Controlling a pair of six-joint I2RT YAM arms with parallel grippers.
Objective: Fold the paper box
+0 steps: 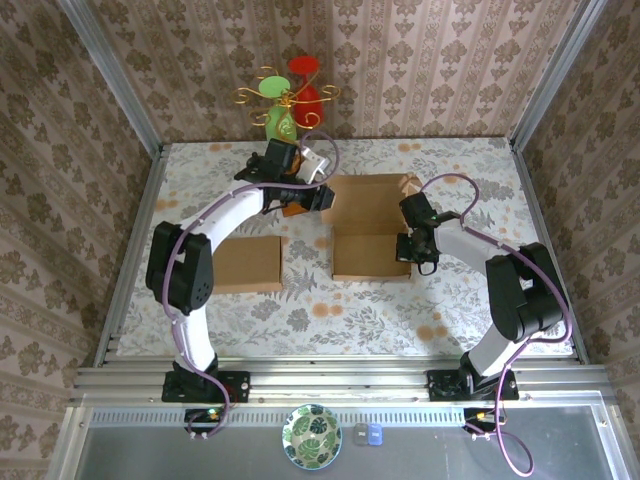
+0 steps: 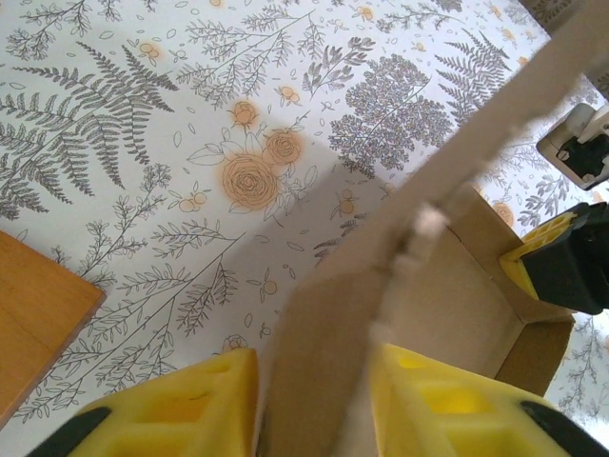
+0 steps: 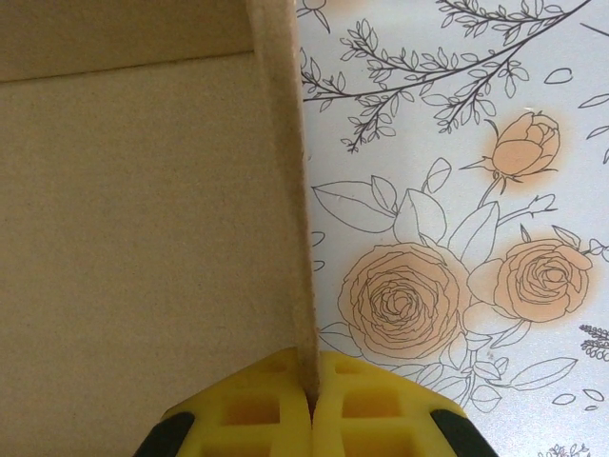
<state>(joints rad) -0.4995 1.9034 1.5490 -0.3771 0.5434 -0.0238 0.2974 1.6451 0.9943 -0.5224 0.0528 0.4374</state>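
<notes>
The brown paper box (image 1: 368,228) lies open in the middle of the flowered table, a flap spread out behind it. My left gripper (image 1: 322,197) is at the left edge of that flap. In the left wrist view the yellow fingers (image 2: 190,400) straddle a blurred upright cardboard flap (image 2: 333,333), with the box floor (image 2: 457,295) beyond. My right gripper (image 1: 412,248) is at the right wall. Its yellow pads (image 3: 257,414) are shut on the thin wall edge (image 3: 285,143), beside the box floor (image 3: 143,238). The right gripper's fingers (image 2: 561,267) also appear from the left wrist.
A flat brown cardboard piece (image 1: 248,263) lies left of the box, and an orange wooden board's corner (image 2: 38,305) is in the left wrist view. A green and red wire ornament (image 1: 288,100) stands at the back edge. A patterned bowl (image 1: 311,437) sits on the front ledge. Metal rails and papered walls enclose the table.
</notes>
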